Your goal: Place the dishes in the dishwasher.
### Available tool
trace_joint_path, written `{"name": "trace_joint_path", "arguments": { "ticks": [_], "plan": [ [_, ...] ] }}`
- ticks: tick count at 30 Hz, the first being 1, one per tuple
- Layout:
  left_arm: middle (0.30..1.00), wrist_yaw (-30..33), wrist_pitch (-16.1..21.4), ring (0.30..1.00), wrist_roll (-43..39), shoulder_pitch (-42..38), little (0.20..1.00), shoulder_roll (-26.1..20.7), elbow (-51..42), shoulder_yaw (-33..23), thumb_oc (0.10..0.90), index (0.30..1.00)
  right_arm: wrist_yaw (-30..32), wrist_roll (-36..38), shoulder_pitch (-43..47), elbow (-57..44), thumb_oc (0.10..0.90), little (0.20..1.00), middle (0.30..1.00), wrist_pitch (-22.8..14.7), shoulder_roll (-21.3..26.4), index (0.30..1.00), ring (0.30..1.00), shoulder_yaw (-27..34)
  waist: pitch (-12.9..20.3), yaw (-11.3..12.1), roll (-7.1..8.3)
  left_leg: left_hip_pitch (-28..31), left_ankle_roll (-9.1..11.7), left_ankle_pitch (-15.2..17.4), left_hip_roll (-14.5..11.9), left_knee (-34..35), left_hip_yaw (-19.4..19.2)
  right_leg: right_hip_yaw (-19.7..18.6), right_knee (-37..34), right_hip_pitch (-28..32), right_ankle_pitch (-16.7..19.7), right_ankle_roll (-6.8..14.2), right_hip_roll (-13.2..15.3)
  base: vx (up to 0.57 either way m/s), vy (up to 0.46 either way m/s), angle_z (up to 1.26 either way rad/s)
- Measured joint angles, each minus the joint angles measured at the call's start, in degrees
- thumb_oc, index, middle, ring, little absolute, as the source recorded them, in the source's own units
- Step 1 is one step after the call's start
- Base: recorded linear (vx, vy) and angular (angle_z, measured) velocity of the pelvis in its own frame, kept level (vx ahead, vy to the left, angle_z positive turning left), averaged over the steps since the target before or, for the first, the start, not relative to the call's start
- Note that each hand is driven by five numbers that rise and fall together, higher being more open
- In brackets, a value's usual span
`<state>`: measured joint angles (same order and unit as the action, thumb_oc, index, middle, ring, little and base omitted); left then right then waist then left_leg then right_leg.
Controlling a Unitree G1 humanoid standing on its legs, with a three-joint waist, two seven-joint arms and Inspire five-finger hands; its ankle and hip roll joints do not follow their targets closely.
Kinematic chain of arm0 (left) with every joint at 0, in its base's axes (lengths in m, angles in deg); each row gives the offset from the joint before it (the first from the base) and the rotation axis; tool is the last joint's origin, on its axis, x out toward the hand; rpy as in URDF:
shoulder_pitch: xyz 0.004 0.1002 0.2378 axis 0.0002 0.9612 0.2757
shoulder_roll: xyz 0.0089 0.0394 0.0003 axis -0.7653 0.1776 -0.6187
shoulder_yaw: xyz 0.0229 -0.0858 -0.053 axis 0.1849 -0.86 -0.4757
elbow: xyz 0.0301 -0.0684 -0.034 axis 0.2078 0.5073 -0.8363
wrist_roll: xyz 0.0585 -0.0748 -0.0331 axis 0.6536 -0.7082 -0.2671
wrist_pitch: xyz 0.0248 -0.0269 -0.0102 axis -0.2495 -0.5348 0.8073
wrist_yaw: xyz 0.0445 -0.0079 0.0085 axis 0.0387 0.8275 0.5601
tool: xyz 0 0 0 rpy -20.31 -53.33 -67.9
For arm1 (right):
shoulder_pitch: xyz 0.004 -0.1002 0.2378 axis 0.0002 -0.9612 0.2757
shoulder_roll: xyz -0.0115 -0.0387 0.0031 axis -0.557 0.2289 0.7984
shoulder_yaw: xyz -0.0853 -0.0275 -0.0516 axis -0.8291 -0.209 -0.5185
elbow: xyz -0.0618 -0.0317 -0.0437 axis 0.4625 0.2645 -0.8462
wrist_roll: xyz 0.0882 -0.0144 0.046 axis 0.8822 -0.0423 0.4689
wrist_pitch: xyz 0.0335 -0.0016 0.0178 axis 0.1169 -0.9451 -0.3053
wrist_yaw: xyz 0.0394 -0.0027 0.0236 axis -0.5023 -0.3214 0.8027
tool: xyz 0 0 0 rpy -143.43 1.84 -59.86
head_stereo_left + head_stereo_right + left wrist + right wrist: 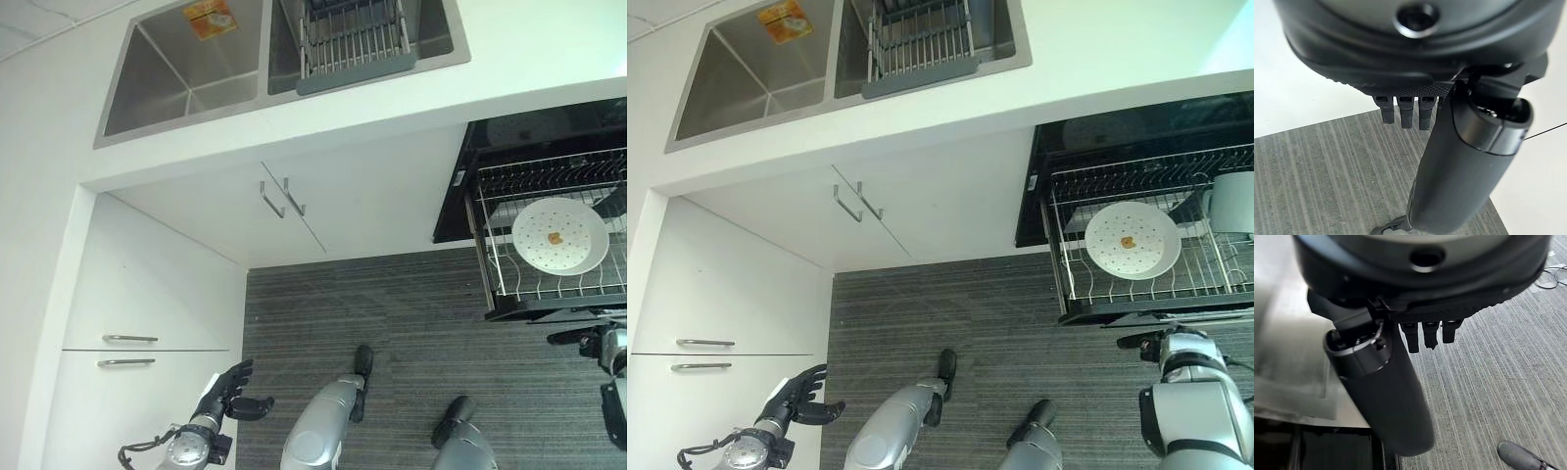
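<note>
Closest to the robot, the left hand (227,392) hangs low by the white drawers (127,338), over the grey floor (392,313). Its fingers are loose and apart, holding nothing. The right hand (1156,341) sits low on the other side, just under the front edge of the dishwasher rack (1068,284). In its wrist view its fingers (1422,335) are straight and empty too.

Farther on, the rack is pulled out of the dark dishwasher (1117,127). A white plate (1133,241) leans near the rack's front left corner, and a pale cup (1232,201) stands at its right edge.

Farthest off is the sink (181,69) in the white counter (529,49), with a drying basket (353,44) in its right bowl — I cannot tell if any dishes are left in it.

The right hand is very near the rack — if it lifts straight up, it could bump the wires and knock the plate flat.
</note>
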<state>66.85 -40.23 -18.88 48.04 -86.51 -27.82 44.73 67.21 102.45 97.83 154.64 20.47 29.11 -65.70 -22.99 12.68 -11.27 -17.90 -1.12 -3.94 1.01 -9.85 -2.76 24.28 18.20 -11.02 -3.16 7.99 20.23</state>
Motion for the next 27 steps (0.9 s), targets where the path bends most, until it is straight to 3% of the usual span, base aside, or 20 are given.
{"name": "trace_joint_path", "arguments": {
  "ticks": [8, 15, 19, 20, 27],
  "plan": [
    [0.9, -0.6, -2.0, 0.9, -2.2, 0.6, 0.9, -2.5, -2.8, -2.7, 0.8, 0.9, -0.9, -0.2, 6.8, 0.0, 0.8, 0.9, 0.9, 4.1, 3.8, 0.9, 0.9, -3.7, -0.8, 0.2, 1.18, -0.3, -1.1, 0.1, 1.0, -0.3, -0.2, 0.0, -2.3, 0.6, 1.6, 1.4, 0.4, 0.08, 0.027, 0.0],
    [0.9, -1.5, -2.7, 0.9, -2.2, 0.3, 0.9, -3.8, -3.6, -2.9, 0.8, 0.9, -2.9, -1.2, 12.6, 0.1, 0.8, 0.9, 0.9, 4.9, 7.6, 0.9, 0.9, -6.9, -1.5, 1.3, 2.27, 0.1, -0.5, 0.5, 0.8, -0.9, 0.6, 1.3, -3.1, 2.3, 1.7, 1.4, 0.0, 0.07, -0.042, 0.07],
    [0.9, -1.5, -2.7, 0.9, -2.2, 1.0, 0.9, -3.8, -3.2, -4.9, 0.8, 0.9, -3.5, -2.7, 17.8, -0.6, 0.8, 0.9, 0.9, 4.9, 9.6, 0.9, 0.9, -10.4, -2.1, 1.8, 3.49, -0.2, -0.4, 0.5, 0.5, -1.0, 1.4, 1.8, -3.2, 2.5, 1.7, 1.3, -0.4, 0.07, -0.036, 0.06],
    [0.9, -1.5, -2.7, 0.9, -2.2, 1.2, 0.9, -3.9, -3.0, -5.0, 0.8, 0.9, -3.7, -3.7, 19.6, -0.3, 0.8, 0.9, 0.9, 6.4, 10.4, 0.9, 0.9, -11.3, -2.1, 2.2, 4.03, -0.3, -0.4, 0.5, 0.5, -1.0, 1.5, 2.0, -3.2, 2.6, 1.7, 1.3, -0.5, 0.06, -0.018, 0.04],
    [0.9, -2.5, -3.4, 0.9, -2.2, 1.7, 0.9, -4.2, -3.1, -6.8, 0.8, 0.9, -3.6, -4.3, 21.7, -0.3, 0.8, 0.9, 0.9, 7.1, 11.3, 0.9, 0.9, -14.2, -2.0, 3.3, 3.96, -1.1, -0.3, 0.4, 0.6, -1.2, 2.2, 2.9, -3.5, 2.4, 1.7, 1.3, -0.5, 0.06, -0.02, 0.05]
  ]
}}
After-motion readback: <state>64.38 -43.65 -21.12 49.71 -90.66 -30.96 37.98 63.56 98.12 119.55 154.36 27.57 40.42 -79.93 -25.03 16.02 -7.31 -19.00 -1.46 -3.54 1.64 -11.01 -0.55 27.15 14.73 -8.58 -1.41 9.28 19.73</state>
